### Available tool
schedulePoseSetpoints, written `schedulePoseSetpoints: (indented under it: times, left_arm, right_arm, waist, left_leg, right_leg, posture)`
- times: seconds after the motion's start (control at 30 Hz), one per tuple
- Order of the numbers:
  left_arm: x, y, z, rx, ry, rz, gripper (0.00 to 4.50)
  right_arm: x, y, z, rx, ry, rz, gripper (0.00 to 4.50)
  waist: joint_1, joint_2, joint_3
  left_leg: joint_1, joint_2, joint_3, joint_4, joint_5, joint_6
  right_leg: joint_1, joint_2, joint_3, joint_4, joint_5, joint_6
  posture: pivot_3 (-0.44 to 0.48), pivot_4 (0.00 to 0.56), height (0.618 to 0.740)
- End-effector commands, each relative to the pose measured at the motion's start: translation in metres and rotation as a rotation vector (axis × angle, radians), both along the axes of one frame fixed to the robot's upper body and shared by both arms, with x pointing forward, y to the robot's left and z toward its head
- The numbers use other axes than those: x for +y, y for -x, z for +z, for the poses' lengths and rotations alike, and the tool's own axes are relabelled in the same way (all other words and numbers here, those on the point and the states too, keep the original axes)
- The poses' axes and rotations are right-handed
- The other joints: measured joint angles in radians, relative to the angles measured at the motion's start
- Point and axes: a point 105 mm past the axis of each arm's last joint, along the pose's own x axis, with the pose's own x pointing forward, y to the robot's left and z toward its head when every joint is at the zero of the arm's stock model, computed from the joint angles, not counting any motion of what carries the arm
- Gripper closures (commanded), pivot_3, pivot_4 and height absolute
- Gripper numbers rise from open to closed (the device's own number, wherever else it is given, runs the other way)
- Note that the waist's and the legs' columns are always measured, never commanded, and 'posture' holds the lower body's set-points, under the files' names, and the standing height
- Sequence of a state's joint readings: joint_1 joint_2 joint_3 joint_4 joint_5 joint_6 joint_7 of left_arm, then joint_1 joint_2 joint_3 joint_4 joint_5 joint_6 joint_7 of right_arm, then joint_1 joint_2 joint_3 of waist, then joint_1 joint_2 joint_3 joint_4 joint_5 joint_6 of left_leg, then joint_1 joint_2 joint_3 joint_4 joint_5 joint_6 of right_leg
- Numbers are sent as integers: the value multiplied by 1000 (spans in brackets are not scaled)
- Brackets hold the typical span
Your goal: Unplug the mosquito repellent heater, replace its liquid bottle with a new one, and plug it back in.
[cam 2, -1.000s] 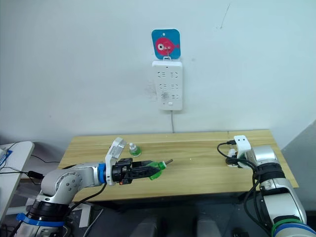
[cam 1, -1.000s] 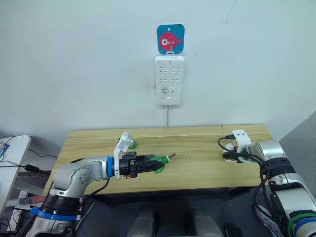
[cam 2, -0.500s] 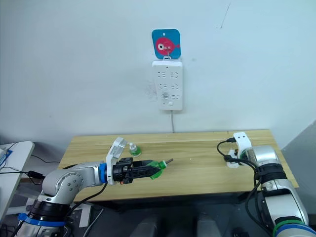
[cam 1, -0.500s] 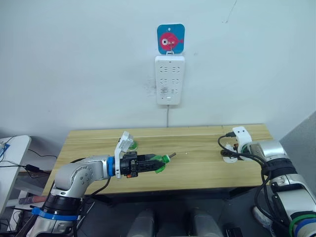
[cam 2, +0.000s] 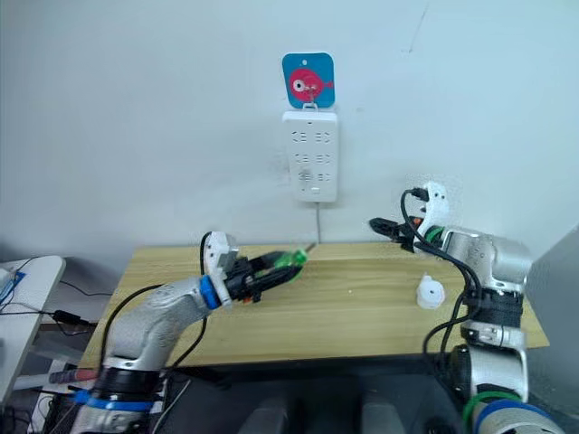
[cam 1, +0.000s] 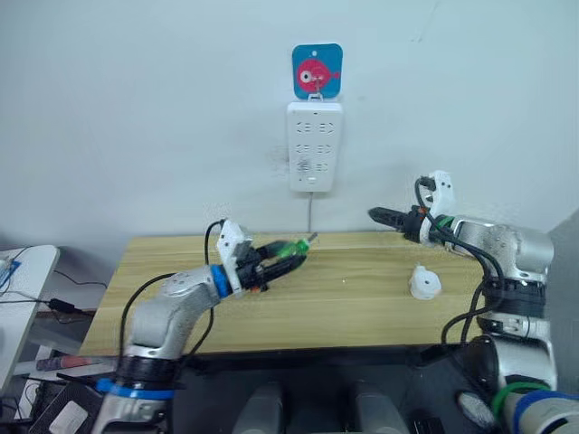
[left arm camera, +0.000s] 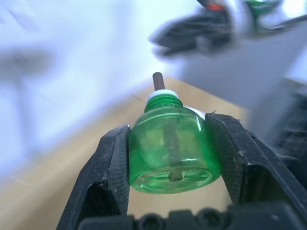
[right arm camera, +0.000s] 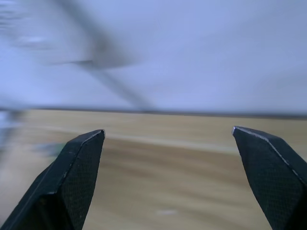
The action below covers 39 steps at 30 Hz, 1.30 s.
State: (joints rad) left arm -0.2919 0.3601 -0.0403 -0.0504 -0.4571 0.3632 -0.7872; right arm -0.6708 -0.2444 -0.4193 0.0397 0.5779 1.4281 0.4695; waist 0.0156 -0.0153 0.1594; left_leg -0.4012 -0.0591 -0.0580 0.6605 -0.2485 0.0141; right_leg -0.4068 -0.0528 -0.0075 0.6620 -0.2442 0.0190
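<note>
My left gripper (cam 1: 276,256) is shut on a green liquid bottle (cam 1: 291,247), held above the table's back part with its dark wick pointing up and to the right. In the left wrist view the bottle (left arm camera: 172,153) sits squarely between both fingers. The white mosquito repellent heater (cam 1: 422,282) lies loose on the wooden table (cam 1: 362,307) at the right. My right gripper (cam 1: 380,215) hangs raised above the table, left of and above the heater, pointing left. Its fingers (right arm camera: 79,167) stand wide open with nothing between them.
A white power strip (cam 1: 315,146) hangs on the wall behind the table, under a blue hook plate with a red fish (cam 1: 317,70). Its cord (cam 1: 308,212) drops to the table's back edge. A white side table (cam 1: 18,271) stands at the far left.
My left arm has moved the green bottle toward the wall. My right gripper has left the heater on the table and risen, now pointing left.
</note>
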Motion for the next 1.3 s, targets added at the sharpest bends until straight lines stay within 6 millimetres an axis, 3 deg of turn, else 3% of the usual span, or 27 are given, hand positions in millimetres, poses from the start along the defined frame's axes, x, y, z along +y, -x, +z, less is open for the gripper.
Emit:
schedulePoseSetpoints:
  times: [0.03, 0.17, 0.3, 0.63, 0.87, 0.97, 1.2, 1.3]
  left_arm:
    - [-1, -13, 21, -214, -59, 83, 2229]
    - [-9, -17, 26, -254, -31, 109, 2229]
    - [-22, -7, 28, -263, -27, 41, 2229]
    - [-35, 13, 26, -243, -16, -45, 2229]
    - [-35, 15, 25, -230, -22, -40, 2229]
    - [-35, 13, 26, -234, -20, -33, 2229]
    - [-37, 16, 26, -234, -19, -46, 2229]
    - [-38, 18, 26, -231, -18, -55, 2229]
  right_arm:
    - [18, 31, 17, 5, -175, 137, 45]
    - [49, 49, 24, -23, -281, 240, 45]
    - [66, 46, 26, -9, -293, 225, 45]
    - [70, 34, 25, 30, -276, 149, 45]
    - [74, 38, 27, 25, -263, 190, 45]
    - [75, 41, 25, 27, -261, 214, 934]
    - [74, 41, 23, 38, -257, 206, 3581]
    - [74, 40, 23, 43, -259, 197, 3635]
  waist:
    - [7, 0, 0]
    - [7, 1, 0]
    - [-1, 1, 0]
    - [-15, 1, 0]
    - [-17, 1, 0]
    - [-17, 1, 0]
    - [-18, 1, 0]
    - [-18, 1, 0]
  left_leg:
    - [0, 0, 0, 0, 0, 0]
    - [0, -2, 1, 0, 0, 0]
    - [1, -1, 1, 0, 0, 0]
    - [1, -1, 1, 0, 0, 0]
    - [1, 0, 1, 0, 0, 0]
    - [1, 0, 1, 0, 0, 0]
    - [1, 0, 1, 0, 0, 0]
    - [1, 0, 1, 0, 0, 0]
  right_leg:
    - [0, 0, 0, 0, 0, 0]
    - [0, -1, 1, -1, 0, 0]
    - [0, 0, 0, 1, 0, 0]
    - [0, 0, 0, 1, 0, 0]
    - [0, 2, -1, 2, 0, 0]
    - [0, 2, -1, 1, 0, 1]
    - [0, 2, -1, 1, 0, 1]
    - [0, 2, -1, 1, 0, 1]
  posture:
    - [25, 134, 740]
    - [24, 135, 740]
    - [24, 135, 740]
    - [27, 136, 740]
    - [33, 142, 740]
    - [33, 142, 740]
    - [32, 144, 740]
    - [34, 144, 740]
